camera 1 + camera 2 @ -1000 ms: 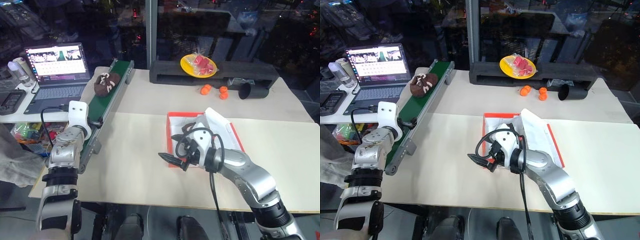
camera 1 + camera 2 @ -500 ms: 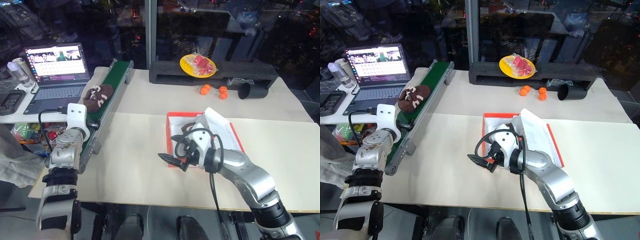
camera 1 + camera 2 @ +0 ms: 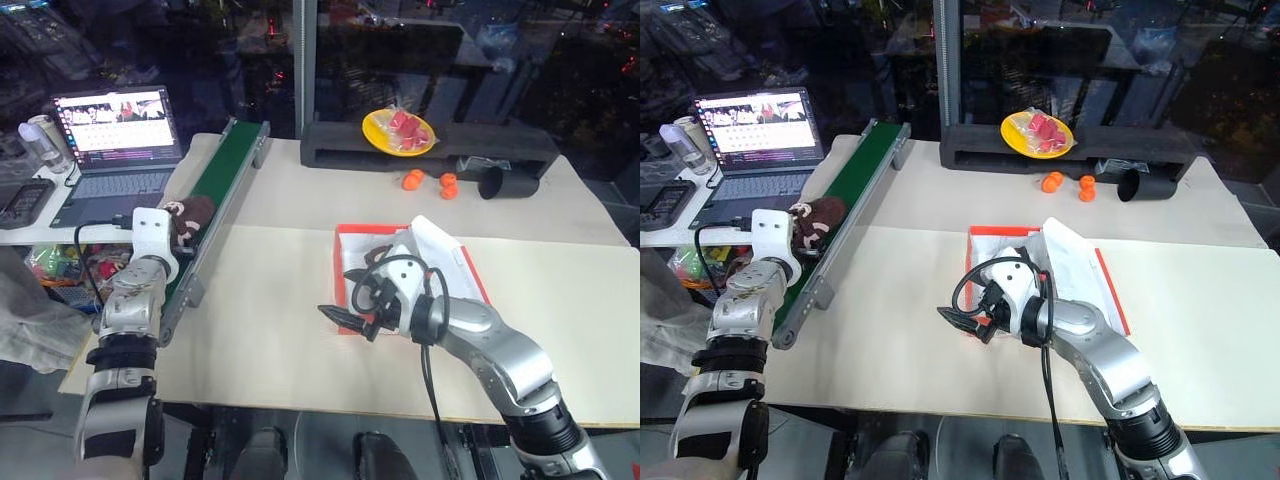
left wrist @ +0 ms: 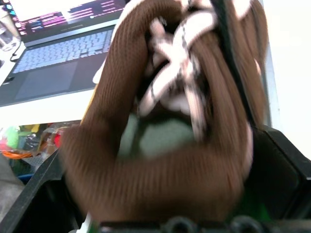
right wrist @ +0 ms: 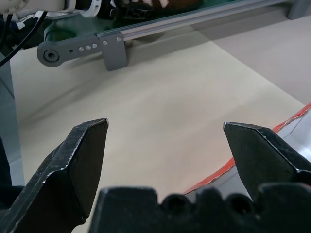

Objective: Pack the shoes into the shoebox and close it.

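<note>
Across our counter, the soft, light shoe sits between our left jaws; we cannot tell if they grip. Right jaws gape empty.

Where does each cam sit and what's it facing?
Head stereo eyes: look forward and down at the table, conveyor, shoebox; both arms show.
Left wrist: along the left pincer, brown shoe up close, laptop behind.
Right wrist: along the open right pincer toward the conveyor.
Shared: conveyor, shoe.

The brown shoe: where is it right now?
The brown shoe lies on the green conveyor belt, at the robot's left, right in front of the left gripper.
</note>
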Controlling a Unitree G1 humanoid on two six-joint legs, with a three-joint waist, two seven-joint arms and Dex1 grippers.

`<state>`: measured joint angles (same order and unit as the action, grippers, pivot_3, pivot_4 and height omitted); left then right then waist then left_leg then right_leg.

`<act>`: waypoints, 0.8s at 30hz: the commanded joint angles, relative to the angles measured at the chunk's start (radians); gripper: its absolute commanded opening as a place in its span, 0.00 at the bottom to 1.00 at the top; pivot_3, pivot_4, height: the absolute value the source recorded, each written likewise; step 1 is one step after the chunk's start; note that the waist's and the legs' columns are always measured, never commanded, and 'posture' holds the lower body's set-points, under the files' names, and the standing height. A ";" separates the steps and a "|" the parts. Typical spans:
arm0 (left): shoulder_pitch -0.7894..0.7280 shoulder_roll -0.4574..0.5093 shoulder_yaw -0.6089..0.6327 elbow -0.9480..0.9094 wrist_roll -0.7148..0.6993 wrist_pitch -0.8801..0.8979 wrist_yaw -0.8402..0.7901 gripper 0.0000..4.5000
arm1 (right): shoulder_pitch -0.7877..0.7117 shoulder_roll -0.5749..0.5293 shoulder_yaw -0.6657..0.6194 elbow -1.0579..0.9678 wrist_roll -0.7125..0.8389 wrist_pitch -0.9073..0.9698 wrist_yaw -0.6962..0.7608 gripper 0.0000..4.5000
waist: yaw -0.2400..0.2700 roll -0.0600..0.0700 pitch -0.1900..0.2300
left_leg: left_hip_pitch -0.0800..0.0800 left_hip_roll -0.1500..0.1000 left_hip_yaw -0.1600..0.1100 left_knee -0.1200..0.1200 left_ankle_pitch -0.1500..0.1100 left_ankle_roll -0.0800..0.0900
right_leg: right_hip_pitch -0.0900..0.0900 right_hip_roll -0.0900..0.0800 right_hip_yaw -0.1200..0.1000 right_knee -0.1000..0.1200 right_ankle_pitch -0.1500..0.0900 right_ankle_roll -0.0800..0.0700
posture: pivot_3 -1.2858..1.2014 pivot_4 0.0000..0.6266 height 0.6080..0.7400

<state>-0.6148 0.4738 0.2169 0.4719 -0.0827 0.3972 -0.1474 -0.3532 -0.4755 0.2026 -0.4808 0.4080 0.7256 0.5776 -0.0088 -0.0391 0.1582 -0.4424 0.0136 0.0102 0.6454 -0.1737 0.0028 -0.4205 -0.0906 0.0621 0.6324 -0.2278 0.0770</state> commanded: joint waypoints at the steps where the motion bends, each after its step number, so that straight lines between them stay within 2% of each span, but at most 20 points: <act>1: -0.030 -0.007 0.005 -0.017 -0.012 -0.019 -0.010 0.64 | -0.047 0.016 -0.057 -0.024 0.024 0.008 -0.014 1.00 | 0.000 0.000 0.000 | 0.000 0.000 0.000 0.000 0.000 0.000 | 0.000 0.000 0.000 0.000 0.000 0.000 | 0.52 0.24 0.96; 5: -0.052 -0.044 0.057 -0.055 -0.077 -0.052 -0.016 0.64 | -0.081 0.049 -0.102 -0.002 0.041 0.024 -0.048 1.00 | 0.003 0.000 0.000 | 0.000 0.000 0.000 0.000 0.001 -0.001 | 0.000 0.000 0.000 0.001 0.000 0.000 | 0.52 0.24 0.96; 7: -0.058 -0.068 0.076 -0.099 -0.107 -0.095 -0.020 0.64 | -0.122 0.106 -0.168 0.047 0.065 0.077 -0.120 1.00 | 0.003 0.000 0.000 | 0.000 0.000 0.000 0.000 0.001 -0.001 | 0.000 0.000 0.000 0.001 0.000 0.000 | 0.52 0.24 0.96; 11: -0.046 -0.156 0.080 -0.240 -0.220 -0.118 -0.093 0.64 | -0.277 0.313 -0.441 0.244 0.181 0.258 -0.405 1.00 | 0.002 -0.001 0.000 | -0.001 0.001 0.000 0.000 0.002 -0.003 | -0.001 0.000 0.000 0.001 0.002 -0.002 | 0.52 0.24 0.96; 12: -0.036 -0.192 0.055 -0.295 -0.249 -0.087 -0.108 0.64 | -0.310 0.380 -0.517 0.273 0.261 0.326 -0.466 1.00 | 0.003 -0.001 0.000 | -0.001 0.000 -0.001 0.000 0.002 -0.003 | -0.001 -0.001 0.000 0.001 0.002 -0.002 | 0.52 0.24 0.96; 15: -0.011 -0.254 0.003 -0.400 -0.310 -0.007 -0.141 0.64 | -0.369 0.497 -0.650 0.310 0.403 0.452 -0.574 1.00 | 0.000 -0.001 0.000 | -0.001 0.001 -0.001 -0.001 0.002 -0.003 | -0.001 -0.001 0.000 0.001 0.002 -0.002 | 0.52 0.24 0.96; 18: 0.013 -0.301 -0.029 -0.493 -0.427 0.130 -0.192 0.64 | -0.410 0.554 -0.711 0.332 0.478 0.508 -0.652 1.00 | -0.006 -0.001 0.000 | -0.001 0.000 -0.001 -0.002 0.001 -0.002 | -0.002 -0.001 0.000 0.008 0.002 -0.002 | 0.52 0.24 0.96; 20: 0.033 -0.329 -0.052 -0.561 -0.503 0.213 -0.212 0.64 | -0.429 0.563 -0.707 0.333 0.497 0.524 -0.682 1.00 | -0.011 -0.001 0.000 | -0.002 0.000 -0.001 -0.002 0.001 -0.002 | -0.003 -0.001 0.000 0.008 0.002 -0.002 | 0.52 0.24 0.96; 24: 0.060 -0.336 -0.106 -0.634 -0.532 0.275 -0.233 0.64 | -0.454 0.557 -0.691 0.322 0.514 0.526 -0.729 1.00 | -0.024 -0.001 0.000 | -0.001 0.001 -0.001 -0.001 0.001 -0.002 | -0.003 0.001 0.000 0.008 0.002 -0.002 | 0.52 0.24 0.96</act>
<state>-0.5438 0.1366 0.1172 -0.0903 -0.5877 0.6650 -0.3642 -0.7789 0.0776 -0.4893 -0.1201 0.8890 1.2506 -0.1350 -0.0331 -0.0396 0.1577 -0.4430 0.0143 0.0096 0.6441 -0.1721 0.0010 -0.4230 -0.0898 0.0617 0.6406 -0.2259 0.0745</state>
